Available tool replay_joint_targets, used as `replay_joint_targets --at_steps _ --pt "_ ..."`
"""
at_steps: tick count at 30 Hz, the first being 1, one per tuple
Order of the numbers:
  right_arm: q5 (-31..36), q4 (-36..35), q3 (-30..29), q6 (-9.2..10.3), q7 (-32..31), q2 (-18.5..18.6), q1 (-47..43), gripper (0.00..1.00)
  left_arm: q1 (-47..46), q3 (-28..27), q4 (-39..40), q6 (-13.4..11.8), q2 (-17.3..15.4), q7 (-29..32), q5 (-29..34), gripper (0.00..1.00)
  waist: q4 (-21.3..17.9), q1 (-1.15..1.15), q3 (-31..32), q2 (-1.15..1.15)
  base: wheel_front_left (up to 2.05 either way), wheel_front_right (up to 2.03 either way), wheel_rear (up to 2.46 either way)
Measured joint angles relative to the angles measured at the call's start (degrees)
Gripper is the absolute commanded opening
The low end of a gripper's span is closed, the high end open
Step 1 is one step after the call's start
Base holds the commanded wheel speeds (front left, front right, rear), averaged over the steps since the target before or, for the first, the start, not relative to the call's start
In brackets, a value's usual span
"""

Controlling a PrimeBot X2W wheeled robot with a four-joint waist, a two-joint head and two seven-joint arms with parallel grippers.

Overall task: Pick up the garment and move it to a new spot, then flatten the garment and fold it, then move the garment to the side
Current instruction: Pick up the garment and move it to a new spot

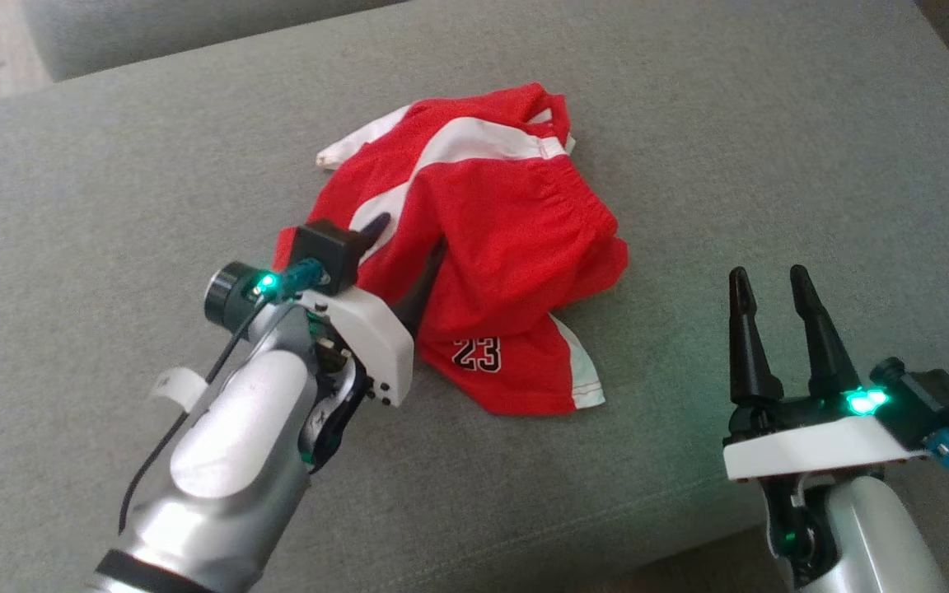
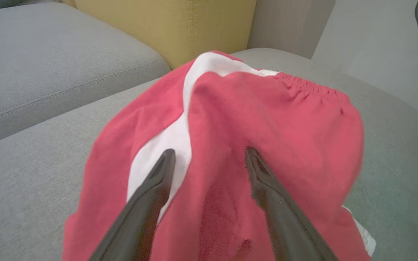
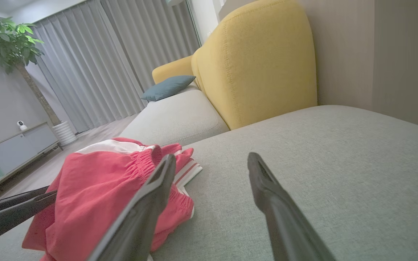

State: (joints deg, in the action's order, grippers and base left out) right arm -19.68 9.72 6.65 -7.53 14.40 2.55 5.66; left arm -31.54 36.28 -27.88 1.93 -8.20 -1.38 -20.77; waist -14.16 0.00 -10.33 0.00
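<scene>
The red garment (image 1: 507, 239) lies crumpled at the middle of the grey sofa seat (image 1: 771, 148). The left tool (image 2: 209, 152), fingers apart, straddles its raised fold. The right tool (image 1: 769, 280), fingers apart and holding nothing, hovers near the seat's front edge.

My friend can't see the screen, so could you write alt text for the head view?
Crumpled red mesh shorts with white stripes and the number 23 lie on a grey fabric sofa cushion. The robot's left gripper reaches onto them, its two dark fingers open astride a fold; the right gripper stands open, clear of the cloth.
</scene>
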Motion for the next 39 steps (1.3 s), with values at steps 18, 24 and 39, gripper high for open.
replay_joint_targets --at_steps 18,24,39 --pt "-0.4 0.3 -0.3 0.00 0.0 0.0 0.7 1.00 -1.7 -3.6 -1.5 -1.7 0.3 -9.0 -2.1 0.00 2.2 0.00 2.3 0.00 0.00 0.00 0.00" --pt "-0.4 0.7 -0.3 0.00 0.0 0.0 0.4 1.00 -1.7 -7.5 2.5 -3.0 -0.6 -11.4 -4.1 0.00 4.7 0.00 4.3 0.00 0.00 0.00 0.00" --pt "-0.3 1.7 -0.6 0.00 0.0 0.0 -1.6 1.00 0.1 -20.8 16.2 -7.6 -11.2 -12.2 -7.7 0.00 13.2 0.00 8.0 0.00 0.00 0.00 0.00"
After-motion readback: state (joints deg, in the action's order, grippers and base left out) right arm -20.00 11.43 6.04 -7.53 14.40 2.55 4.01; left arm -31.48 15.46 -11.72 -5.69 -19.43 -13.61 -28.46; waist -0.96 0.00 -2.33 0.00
